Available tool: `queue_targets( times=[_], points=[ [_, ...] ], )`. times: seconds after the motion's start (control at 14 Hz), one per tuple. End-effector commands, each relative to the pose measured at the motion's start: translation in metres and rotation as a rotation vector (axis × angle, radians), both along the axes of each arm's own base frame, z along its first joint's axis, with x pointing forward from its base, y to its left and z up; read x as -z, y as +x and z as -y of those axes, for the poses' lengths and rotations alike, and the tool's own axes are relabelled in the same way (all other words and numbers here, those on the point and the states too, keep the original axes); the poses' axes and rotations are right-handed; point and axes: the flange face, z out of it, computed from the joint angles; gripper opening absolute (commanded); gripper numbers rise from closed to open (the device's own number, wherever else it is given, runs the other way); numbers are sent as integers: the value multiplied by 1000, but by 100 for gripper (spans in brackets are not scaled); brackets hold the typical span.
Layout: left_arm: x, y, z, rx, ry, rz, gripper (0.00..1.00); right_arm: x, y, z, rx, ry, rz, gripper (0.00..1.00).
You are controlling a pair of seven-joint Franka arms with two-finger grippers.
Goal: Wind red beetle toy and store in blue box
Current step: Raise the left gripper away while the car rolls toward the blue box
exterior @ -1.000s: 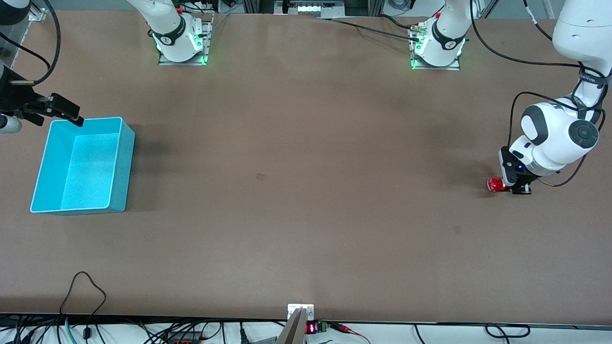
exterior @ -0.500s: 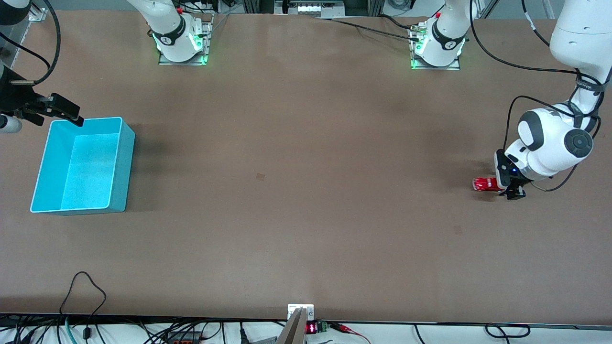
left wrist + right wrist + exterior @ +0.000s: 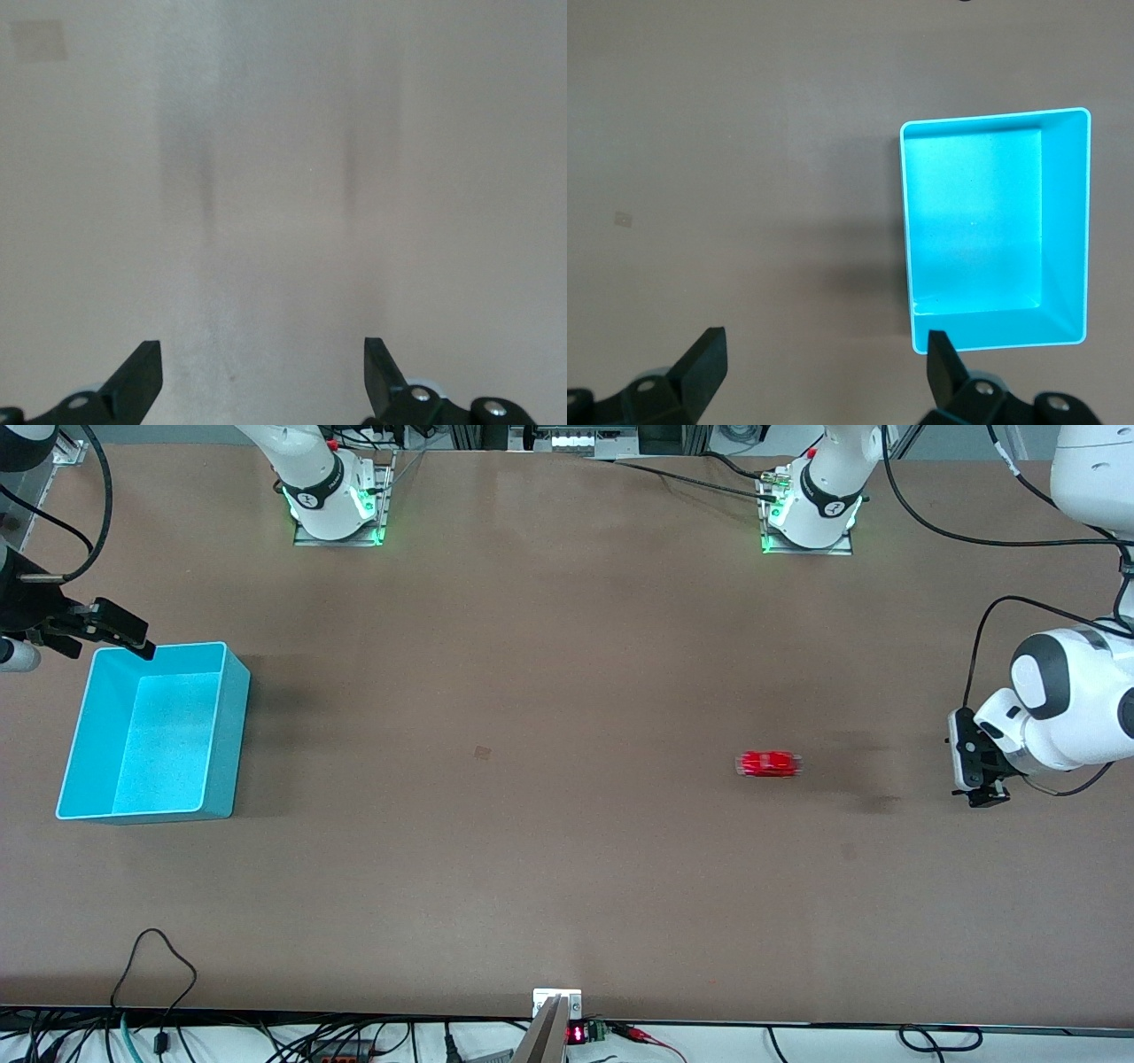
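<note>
While blurred, sat loose on the table (image 3: pixel 567 868): beetle (image 3: pixel 768 763), right of centre in the front view, touched by nothing. Hovered at the right edge of that frame, well apart from the beetle: left gripper (image 3: pixel 978 769), fingers (image 3: pixel 135 382) spread over bare tabletop. Stood at the frame's left edge, toward the right arm's end: box (image 3: pixel 224 731). Hung above the box's upper corner: right gripper (image 3: pixel 113 631), fingers (image 3: pixel 700 363) spread too.

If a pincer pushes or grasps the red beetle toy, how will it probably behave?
The red beetle toy stands on wheels on the table, so a push probably rolls it. It looks tiny and light. Its glossy rounded body may slip.
</note>
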Motion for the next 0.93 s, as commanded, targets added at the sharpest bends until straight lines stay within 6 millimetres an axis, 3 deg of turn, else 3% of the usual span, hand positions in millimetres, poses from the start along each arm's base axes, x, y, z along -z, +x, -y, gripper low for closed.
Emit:
queue_targets(
  times=[0.0, 0.36, 0.86],
  points=[
    [-29, 6, 15, -57, -10, -27, 100, 0, -5, 1, -15, -10, -5, 100],
    [-60, 13, 27, -154, 11, -101, 100, 0, -5, 1, -17, -10, -5, 100],
    [-103, -5, 35, -413, 76, -169, 100, 1, -5, 1, -17, -10, -10, 100]
  ],
)
